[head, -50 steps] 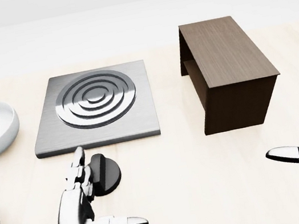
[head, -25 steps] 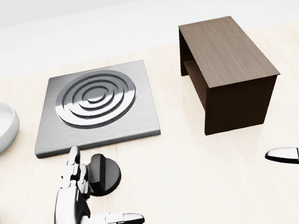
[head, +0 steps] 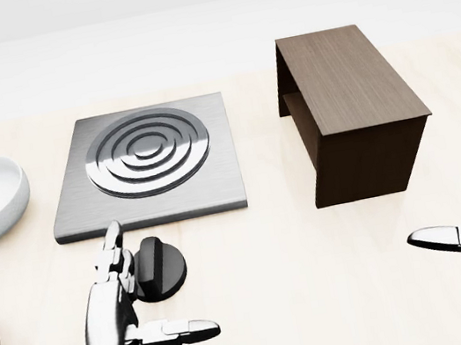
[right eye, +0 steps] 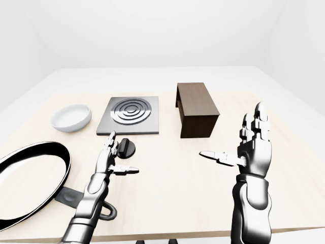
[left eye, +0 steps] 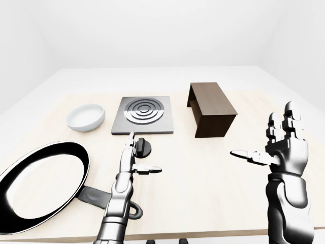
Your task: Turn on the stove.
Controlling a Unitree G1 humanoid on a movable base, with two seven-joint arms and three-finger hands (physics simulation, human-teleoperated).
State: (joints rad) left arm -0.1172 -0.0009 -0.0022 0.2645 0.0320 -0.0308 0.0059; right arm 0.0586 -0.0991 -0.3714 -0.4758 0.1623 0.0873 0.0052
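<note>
Right beside the left hand (head: 114,322), just off its fingertips' inner side, sat the black stove knob (head: 159,267). The fingers (head: 112,251) were stretched out straight and spread, thumb poking off sideways toward the right of the head view, so nothing was gripped. From those fingers the knob lay a touch to the right, close enough that the fingertips looked like they brushed its rim, though I couldn't tell for sure if they touched. The knob's raised grip bar ran roughly away from the robot, pointing up toward the stove plate (head: 146,163) just past it. Farther out, the right hand (right eye: 252,147) hung well apart, also splayed open. So I'd say the left was clearly the one to wrap round and twist the knob.
</note>
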